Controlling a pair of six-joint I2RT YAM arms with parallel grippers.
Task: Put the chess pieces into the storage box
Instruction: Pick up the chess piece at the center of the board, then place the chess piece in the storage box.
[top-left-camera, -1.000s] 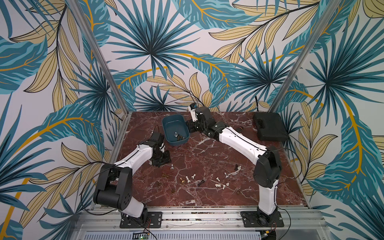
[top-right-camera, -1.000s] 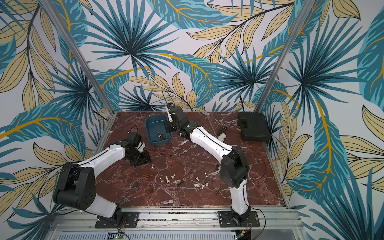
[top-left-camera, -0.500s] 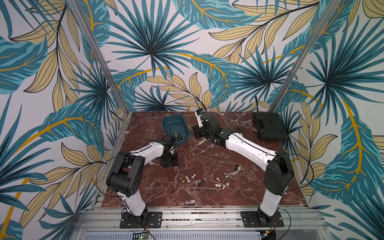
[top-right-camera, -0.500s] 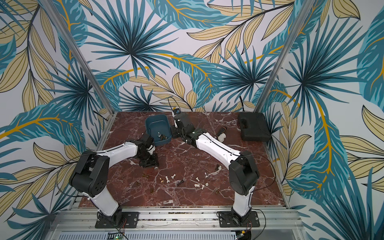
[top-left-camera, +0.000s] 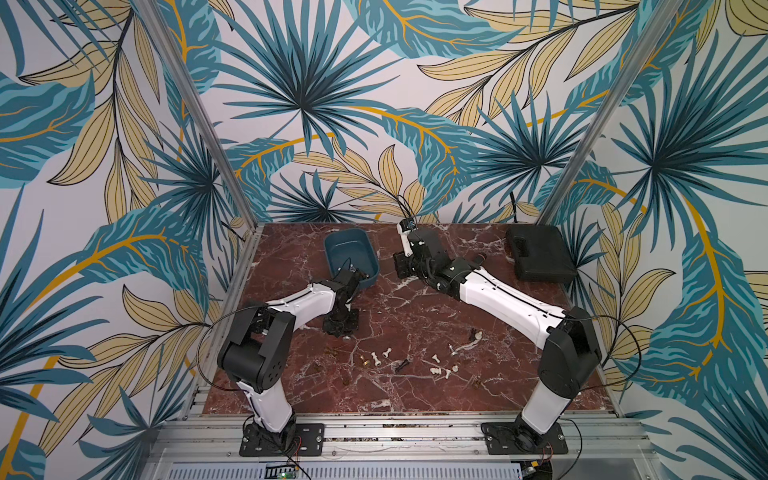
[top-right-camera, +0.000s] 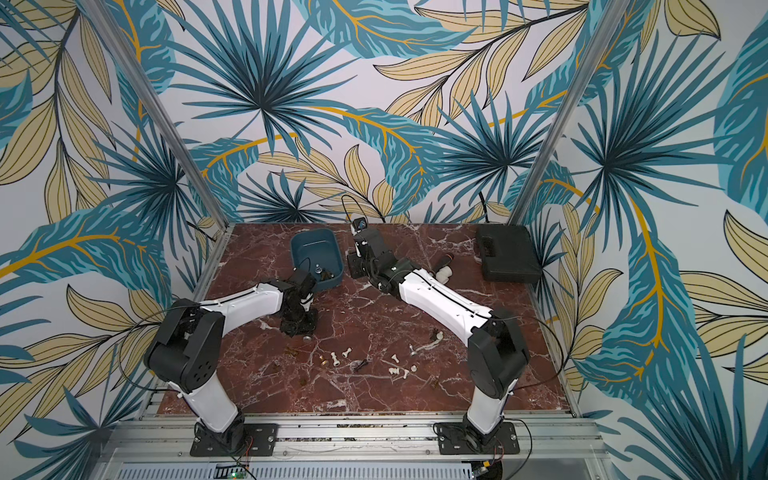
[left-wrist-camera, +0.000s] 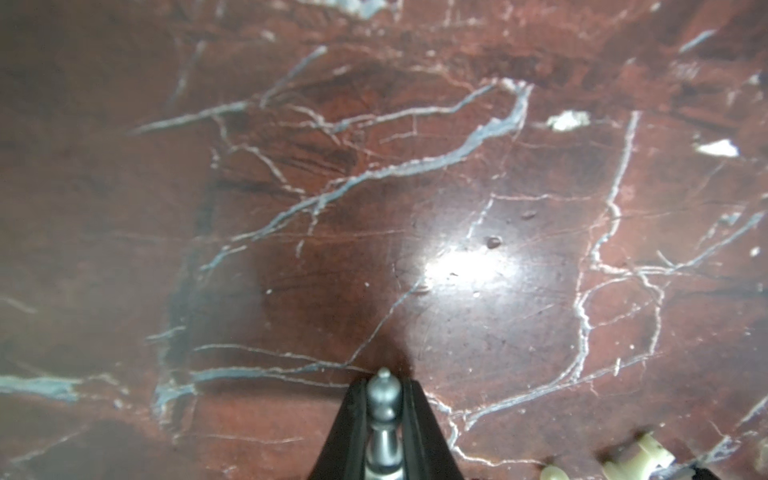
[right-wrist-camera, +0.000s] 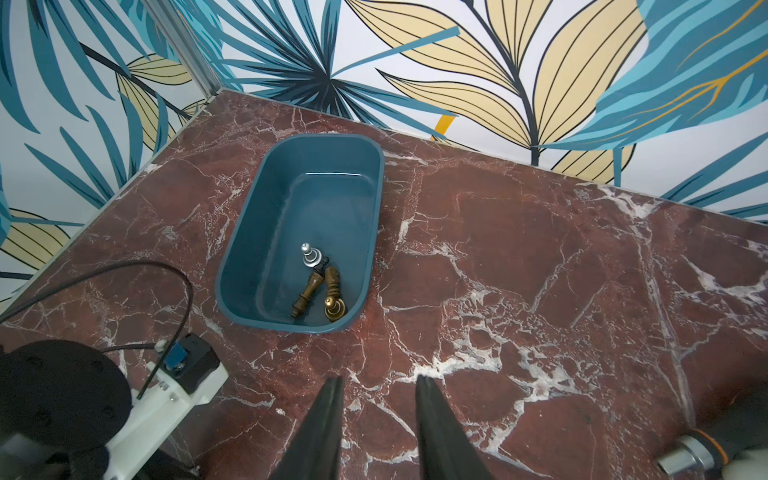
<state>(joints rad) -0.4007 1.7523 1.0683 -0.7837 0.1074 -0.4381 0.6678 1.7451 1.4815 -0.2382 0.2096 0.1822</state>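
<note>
The left gripper (left-wrist-camera: 384, 392) is clamped shut on a silver chess piece (left-wrist-camera: 384, 409). It grips the piece along its length, so the rounded head pokes just past the fingertips, low over the marble tabletop (left-wrist-camera: 291, 208). The teal storage box (top-left-camera: 348, 234) sits at the far side, left of centre, just beyond this arm's wrist. Another silver piece (right-wrist-camera: 311, 254) and two bronze pieces (right-wrist-camera: 332, 286) lie at its near end.

The step in hand, as I judge it, is the carry. Lift straight up first, so the piece clears the tabletop and the white pawns (top-left-camera: 376, 358) nearer the front. Then travel toward the far side, high enough to pass the box's near wall. Release low over the bare far half of its floor, so nothing bounces out. The right gripper (right-wrist-camera: 378, 386) hovers just right of the box, jaws partly apart and empty; keep the path clear of it. A slim piece held lengthwise may slip, so move smoothly.
</note>
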